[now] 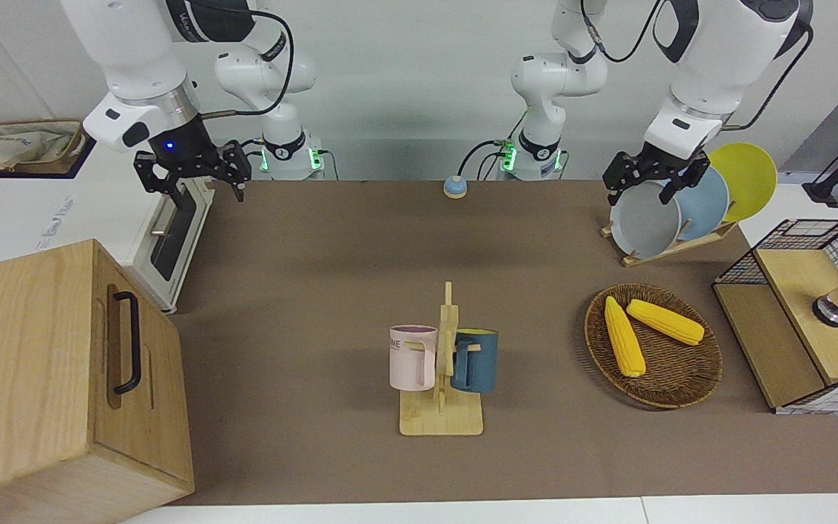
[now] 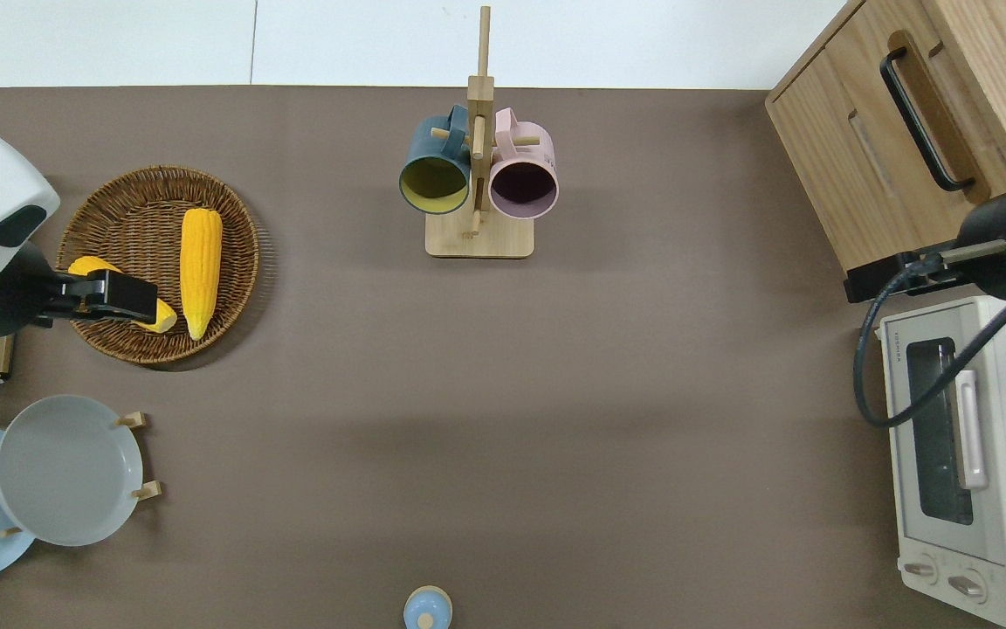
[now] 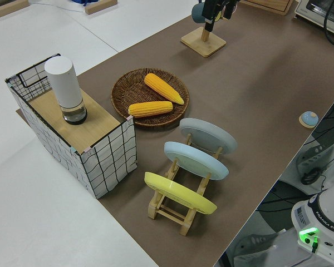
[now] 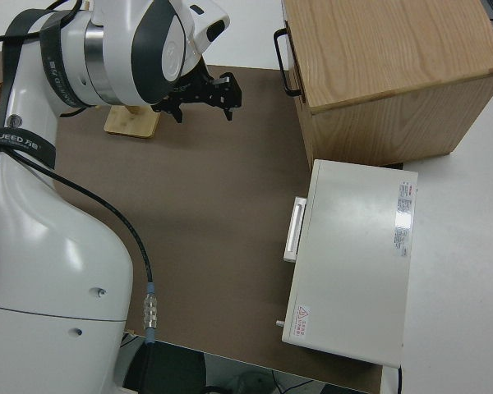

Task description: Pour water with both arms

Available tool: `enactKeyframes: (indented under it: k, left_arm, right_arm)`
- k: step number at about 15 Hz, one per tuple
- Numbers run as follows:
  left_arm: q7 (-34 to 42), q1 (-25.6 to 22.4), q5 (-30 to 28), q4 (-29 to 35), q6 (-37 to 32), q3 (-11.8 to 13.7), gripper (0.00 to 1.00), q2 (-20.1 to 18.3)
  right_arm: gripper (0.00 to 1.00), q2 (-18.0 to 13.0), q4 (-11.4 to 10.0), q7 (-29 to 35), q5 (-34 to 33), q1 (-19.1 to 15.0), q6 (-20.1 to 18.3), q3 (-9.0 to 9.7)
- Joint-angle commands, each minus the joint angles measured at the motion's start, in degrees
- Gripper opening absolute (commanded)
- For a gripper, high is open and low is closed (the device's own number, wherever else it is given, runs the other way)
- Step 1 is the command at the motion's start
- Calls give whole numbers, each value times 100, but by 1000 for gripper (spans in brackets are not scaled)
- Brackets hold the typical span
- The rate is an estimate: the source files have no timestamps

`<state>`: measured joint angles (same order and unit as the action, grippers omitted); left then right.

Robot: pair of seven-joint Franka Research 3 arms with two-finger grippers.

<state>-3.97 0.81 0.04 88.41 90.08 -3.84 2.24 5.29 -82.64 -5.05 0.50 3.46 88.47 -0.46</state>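
Front view shows me both arms raised and empty-handed. My right gripper hangs with fingers apart at the toaster oven end of the table; my left gripper hangs with fingers apart, over the corn basket by the overhead view. The pink mug and blue mug hang on their wooden stand, mid-table. I judge nothing is done: no mug taken, pouring entirely ahead.
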Motion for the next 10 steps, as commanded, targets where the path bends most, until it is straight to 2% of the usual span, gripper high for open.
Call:
enactKeyframes:
  k: [1,6,10]
  left_arm:
    - [45,16,66,36,0,23,995,-22]
    - [45,7,92,36,0,32,995,-22]
    - [45,-19,92,36,0,49,995,-22]
  right_arm:
    - [987,-151,-148,-57,65,-135,205,116]
    - [987,-116,28,-57,64,-144,144,116]
    - [987,-116,28,-83,126,-144,188,116]
